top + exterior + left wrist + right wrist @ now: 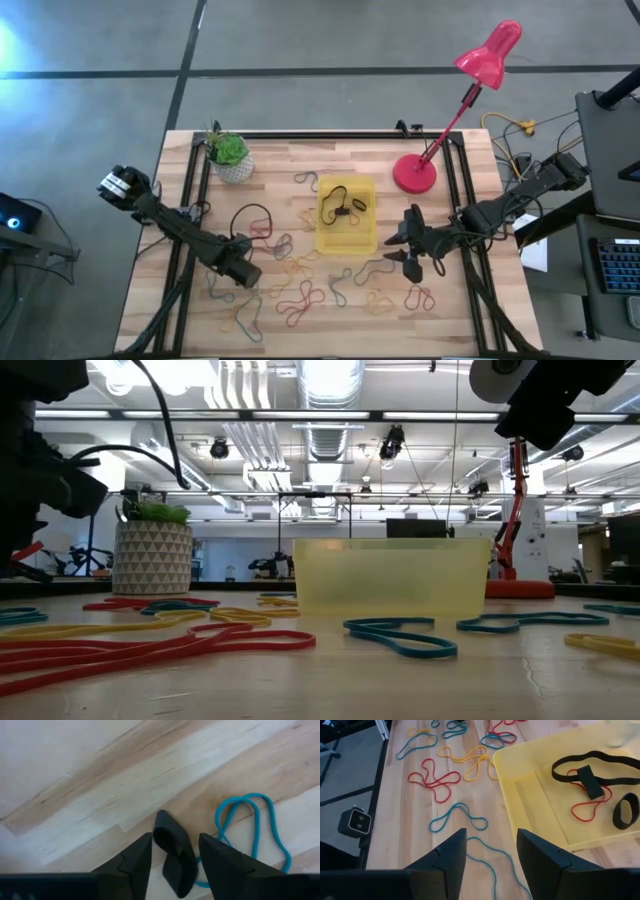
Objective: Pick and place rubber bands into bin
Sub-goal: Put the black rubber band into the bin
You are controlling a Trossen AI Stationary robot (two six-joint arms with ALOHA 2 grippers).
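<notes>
In the high view the yellow bin (346, 230) sits mid-frame. At lower left, the left gripper (243, 274) is closing on a black band (172, 855) low over the table, bin up-right of it. The right gripper (410, 252), fingers spread and empty, hovers right of the bin.

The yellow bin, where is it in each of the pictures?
High view: the yellow bin sits mid-table, between the two arms.
Low view: the bin stands centre, beyond the rubber bands.
Left wrist view: not in it.
Right wrist view: the bin is ahead, black and red bands inside.
Shared landmark: the red lamp base beside the bin.
</notes>
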